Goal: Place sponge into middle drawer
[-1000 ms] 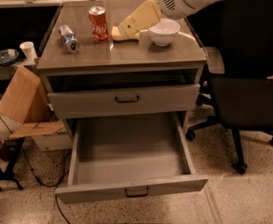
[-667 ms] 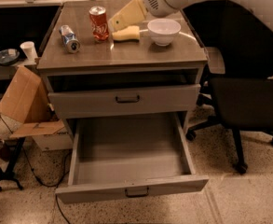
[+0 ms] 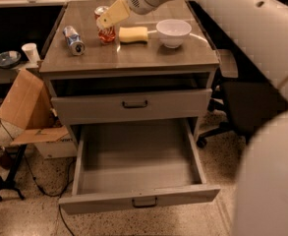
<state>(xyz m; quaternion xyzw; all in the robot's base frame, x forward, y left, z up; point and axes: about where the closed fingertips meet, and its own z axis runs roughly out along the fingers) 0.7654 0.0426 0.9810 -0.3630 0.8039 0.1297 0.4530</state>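
Observation:
The pale yellow sponge lies flat on the cabinet top, between a red can and a white bowl. My gripper hangs above the cabinet top, just up and left of the sponge and in front of the red can, not touching the sponge. The middle drawer is pulled out wide at the bottom, with nothing in it. The upper grey drawer stands only slightly out.
A blue and silver can lies on its side at the left of the cabinet top. My white arm fills the right side of the view. A cardboard box and cables lie on the floor at the left. A dark office chair is at the right.
My gripper has moved left across the cabinet top, from above the sponge to in front of the red can. The sponge now shows in full. My arm fills more of the right side.

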